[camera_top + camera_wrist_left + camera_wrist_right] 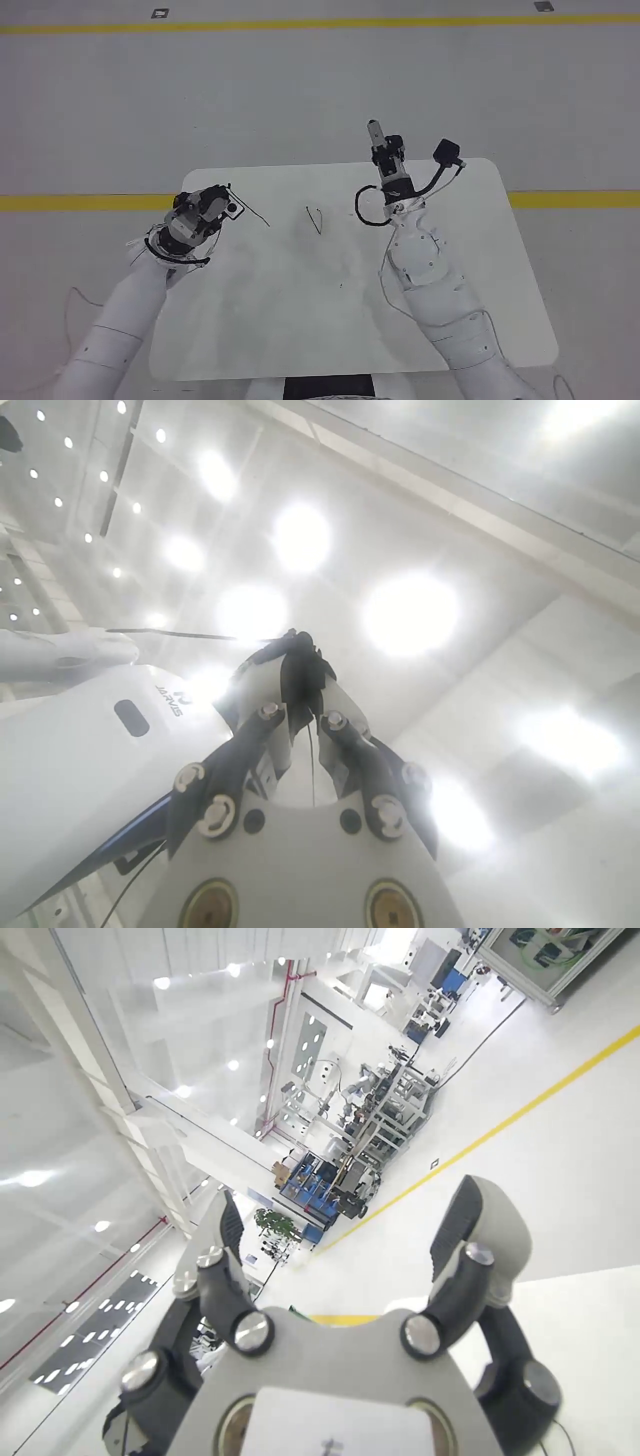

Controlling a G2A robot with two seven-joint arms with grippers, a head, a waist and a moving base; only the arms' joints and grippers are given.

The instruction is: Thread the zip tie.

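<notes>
We can pass down the table's [300, 325] middle; only a bent zip tie [314, 219] lies there, toward the far edge.

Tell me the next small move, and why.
Probably bring the right claw down toward the left claw: it is open, empty and aimed off the table, while the left claw is shut on the zip tie, whose free end sticks out.

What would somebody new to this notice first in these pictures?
The left gripper draws the eye first: it is shut on a thin black zip tie at the left side of the white table. A bent black strip, folded into a V, lies loose near the table's middle. The right gripper is open with nothing between its fingers, near the table's far edge.
</notes>
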